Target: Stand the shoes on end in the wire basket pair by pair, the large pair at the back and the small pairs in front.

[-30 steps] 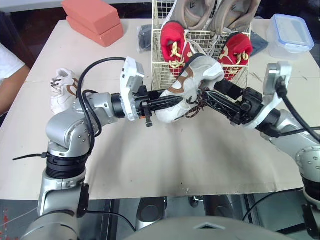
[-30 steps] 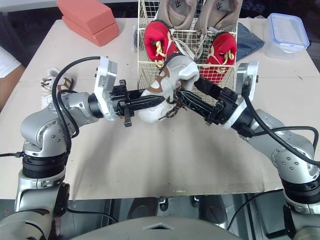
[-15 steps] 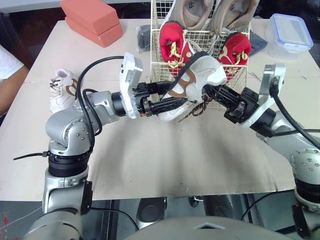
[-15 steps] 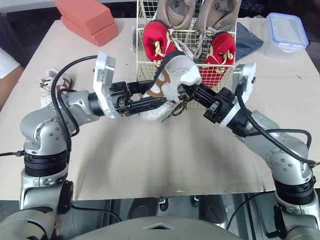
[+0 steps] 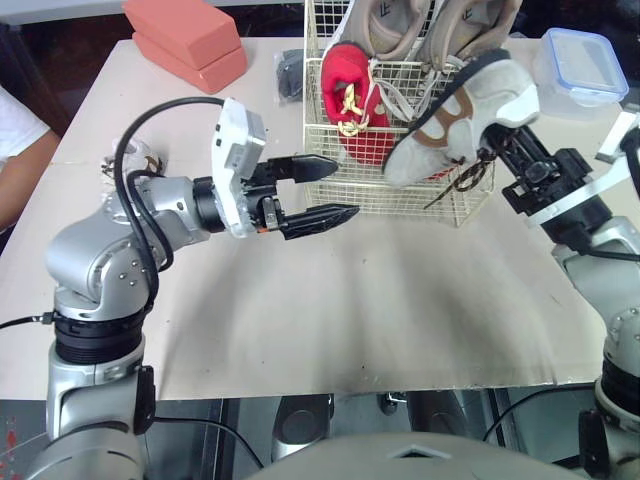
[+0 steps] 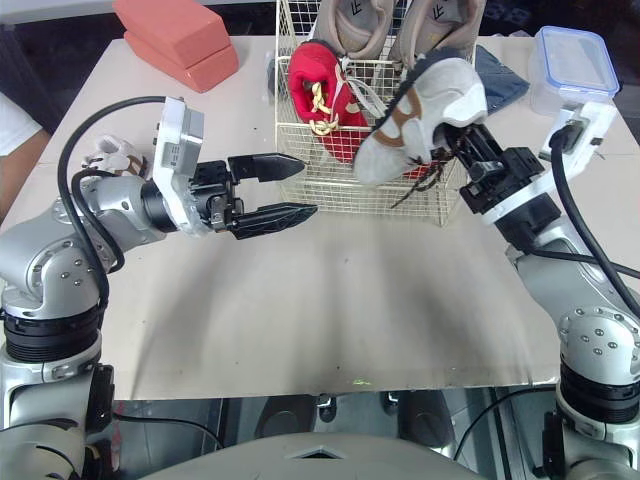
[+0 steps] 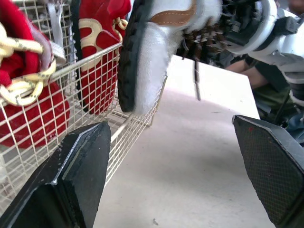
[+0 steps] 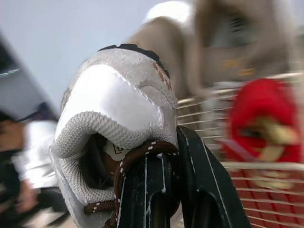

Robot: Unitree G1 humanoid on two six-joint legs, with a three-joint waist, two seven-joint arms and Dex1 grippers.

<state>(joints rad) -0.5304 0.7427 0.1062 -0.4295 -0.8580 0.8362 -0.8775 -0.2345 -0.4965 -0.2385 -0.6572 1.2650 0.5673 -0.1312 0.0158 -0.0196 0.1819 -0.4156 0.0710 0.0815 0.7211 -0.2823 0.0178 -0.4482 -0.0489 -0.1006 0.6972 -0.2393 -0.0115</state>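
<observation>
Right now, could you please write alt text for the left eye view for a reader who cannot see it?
The right gripper holds a white and brown shoe raised before the wire basket, where red shoes and beige shoes stand; the left gripper, fingers open, hovers beside it.

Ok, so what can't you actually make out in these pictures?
- Second red shoe: in the head views, mostly behind the held shoe.
- Loose white shoe: head views, largely covered by the left arm.
- Tan pair: cut off by the head views' top edge.
- Dark item behind the basket: too little shows to name it.
- Right gripper: one tip buried inside the held shoe.
</observation>
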